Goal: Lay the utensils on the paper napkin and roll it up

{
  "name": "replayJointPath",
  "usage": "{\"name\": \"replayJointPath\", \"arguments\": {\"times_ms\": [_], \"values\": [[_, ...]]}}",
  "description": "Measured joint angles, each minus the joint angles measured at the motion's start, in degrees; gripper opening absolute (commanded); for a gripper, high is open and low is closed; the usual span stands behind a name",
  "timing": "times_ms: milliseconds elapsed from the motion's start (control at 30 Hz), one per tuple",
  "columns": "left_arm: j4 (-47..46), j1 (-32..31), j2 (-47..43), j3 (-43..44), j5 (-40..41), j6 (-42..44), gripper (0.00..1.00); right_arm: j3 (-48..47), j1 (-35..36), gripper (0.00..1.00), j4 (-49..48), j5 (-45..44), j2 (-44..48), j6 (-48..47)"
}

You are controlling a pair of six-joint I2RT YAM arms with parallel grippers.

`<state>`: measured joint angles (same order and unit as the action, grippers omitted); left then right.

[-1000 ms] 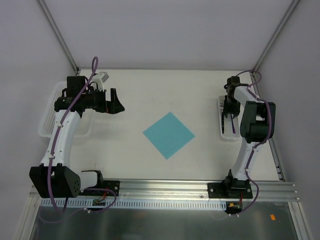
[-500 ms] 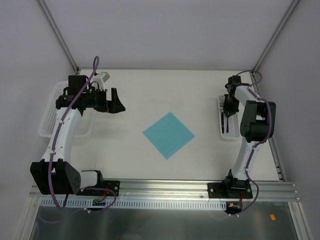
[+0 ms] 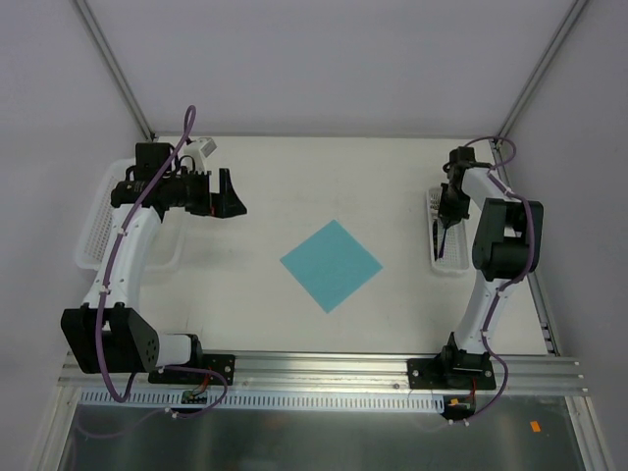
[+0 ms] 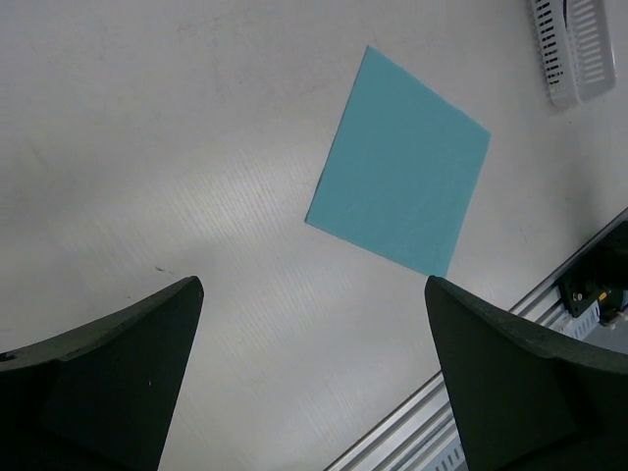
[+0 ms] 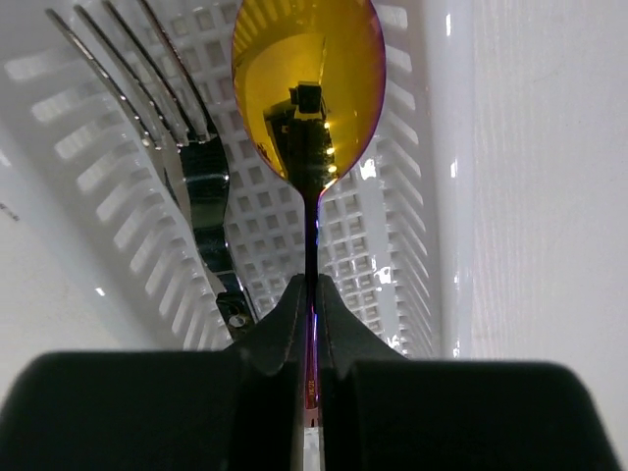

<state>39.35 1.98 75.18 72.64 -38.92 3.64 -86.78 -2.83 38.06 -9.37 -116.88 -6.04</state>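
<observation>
The right fingers (image 5: 280, 329) clench the spoon (image 5: 306, 78) by its slim handle over the white tray (image 5: 412, 196), beside the fork (image 5: 191, 186), ready for lifting. The left fingers (image 4: 118, 373) hang spread and empty above the bench (image 4: 147, 147), leaving the paper napkin (image 4: 402, 186) flat and unobstructed.

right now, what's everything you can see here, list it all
paper napkin: 1, teal, flat at the table's middle, nothing on it
spoon: 1, shiny, bowl reflecting gold with a purple edge, over the right basket
fork: 1, shiny silver, lying in the right basket
right basket: 1, white lattice, right side of the table
left basket: 1, white, left edge of the table
table: 1, off-white
rail: 1, silver, near edge
left gripper: black, open, above the table
right gripper: black, shut on the spoon's handle
</observation>
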Motion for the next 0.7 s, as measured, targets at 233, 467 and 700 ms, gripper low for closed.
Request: {"name": "replayJointPath", "arguments": {"times_ms": [233,467,700], "values": [[0.0,0.4,0.5,4.1,-0.2,-0.1,0.99,0.9,0.0,0.00,-0.3,3.5,8.6,0.2],[-0.2,4.5,1.3,9.0,-8.0,-5.4,0.94,10.7,0.0,0.00,-10.3,24.0,26.9,6.0],[-7.2,3.9,-0.4,7.2,-16.3,-15.3,0.88,26.5,8.0,0.00,-36.2,45.8,38.0,22.9]]}}
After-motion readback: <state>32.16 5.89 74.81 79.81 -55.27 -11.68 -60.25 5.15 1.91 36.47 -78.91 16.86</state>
